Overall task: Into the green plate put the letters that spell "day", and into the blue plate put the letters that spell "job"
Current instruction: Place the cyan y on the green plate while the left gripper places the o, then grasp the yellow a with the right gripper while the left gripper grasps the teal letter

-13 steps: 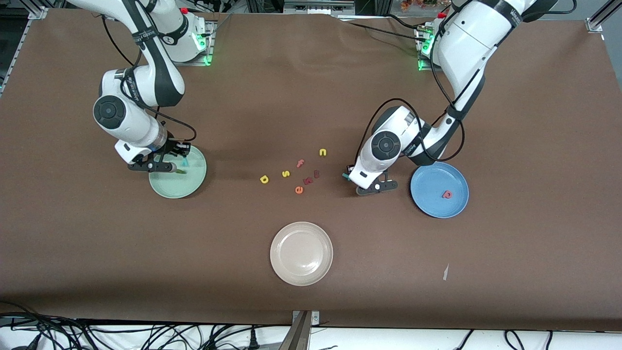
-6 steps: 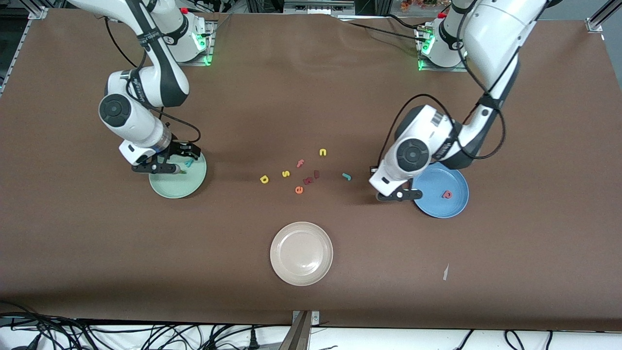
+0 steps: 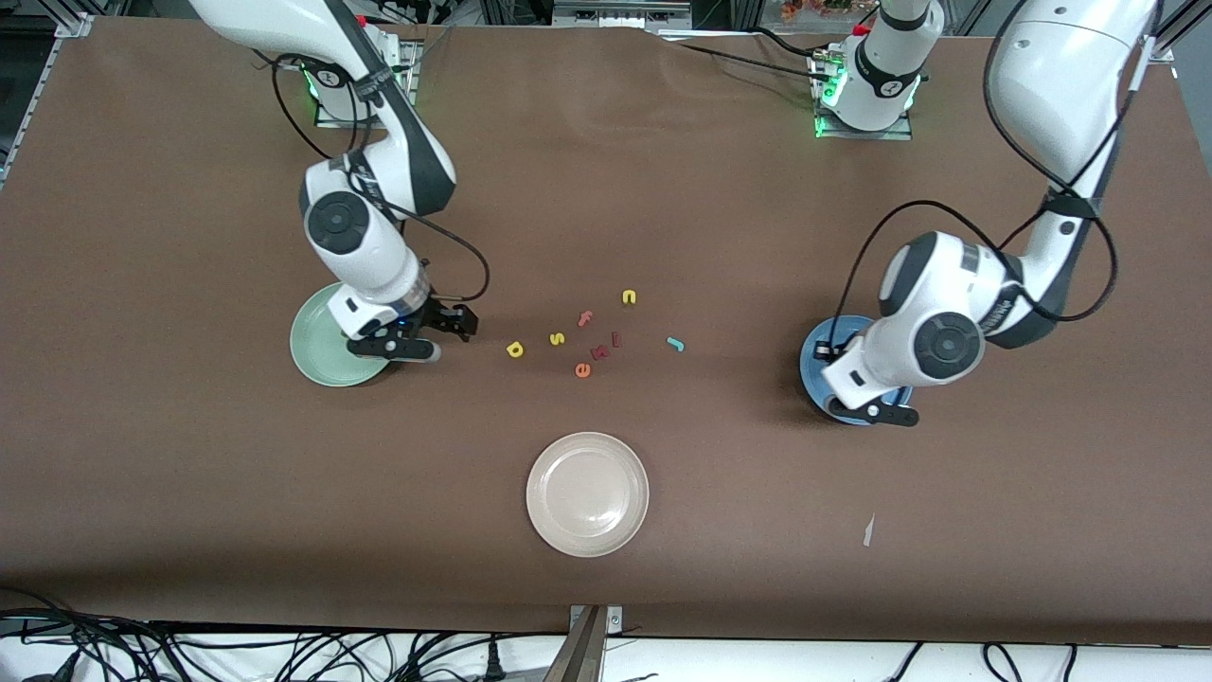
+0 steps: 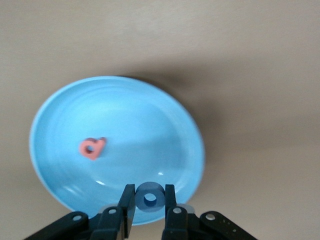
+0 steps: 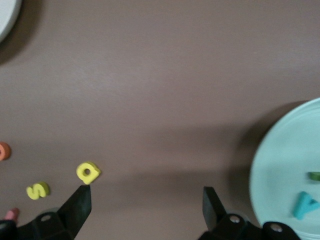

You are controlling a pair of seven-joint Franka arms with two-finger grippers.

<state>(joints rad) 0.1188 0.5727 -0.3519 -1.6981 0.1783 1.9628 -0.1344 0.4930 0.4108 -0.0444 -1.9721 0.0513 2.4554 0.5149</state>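
This looks like a robot lab. Two big white robot arms stand bolted on metal bases (image 3: 862, 123) at the edge of a wide brown bench (image 3: 606, 568). Lots of black cables (image 3: 237, 654) lie tangled below it.

Plates at the bench ends, loose letters between

The "b" (image 4: 92, 148) lies in the blue plate (image 4: 60, 110); the "y" (image 5: 305, 205) in the green plate (image 5: 280, 165); the "a" (image 3: 515, 349), "s" (image 3: 557, 337) and "j" (image 3: 675, 344) on the bench (image 3: 606, 189).

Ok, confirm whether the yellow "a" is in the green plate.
No, the yellow "a" lies on the table, apart from the green plate.
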